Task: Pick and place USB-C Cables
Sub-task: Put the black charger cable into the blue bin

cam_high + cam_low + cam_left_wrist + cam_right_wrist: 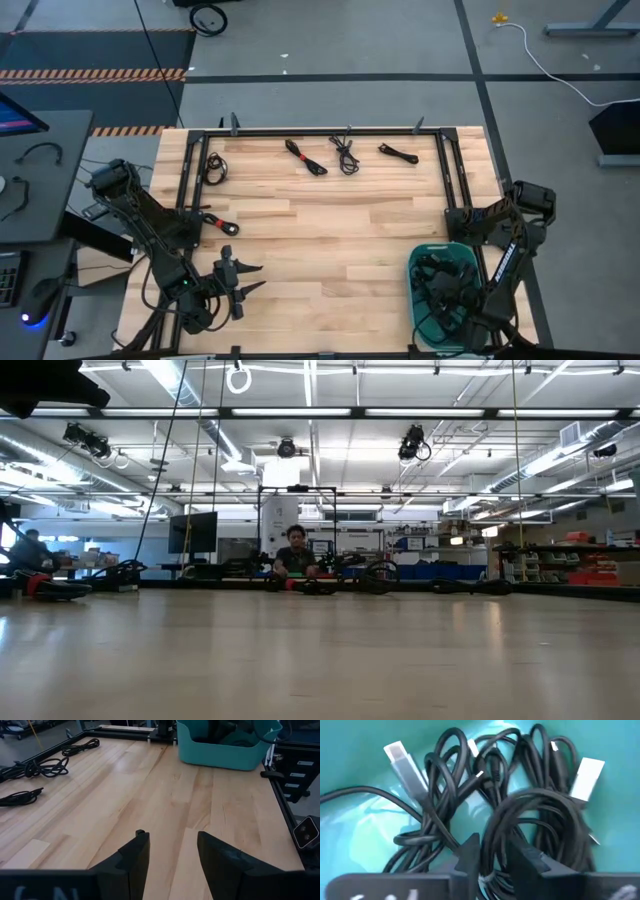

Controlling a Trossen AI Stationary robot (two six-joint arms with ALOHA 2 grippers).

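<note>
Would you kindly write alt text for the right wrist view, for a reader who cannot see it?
Seen from close above, a tangle of black cables with silver plug ends lies in a teal bin. The right gripper reaches into the pile, its two dark fingers slightly apart with cable strands between them.

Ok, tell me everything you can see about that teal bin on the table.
The teal bin is an open-topped tub that looks like smooth plastic, with rounded corners and a rolled rim. It sits upright on the wooden table, at the near corner on the right arm's side. Inside lies a tangled heap of black USB-C cables with silvery plug ends. The right gripper reaches down among them, a strand between its fingers.
</note>
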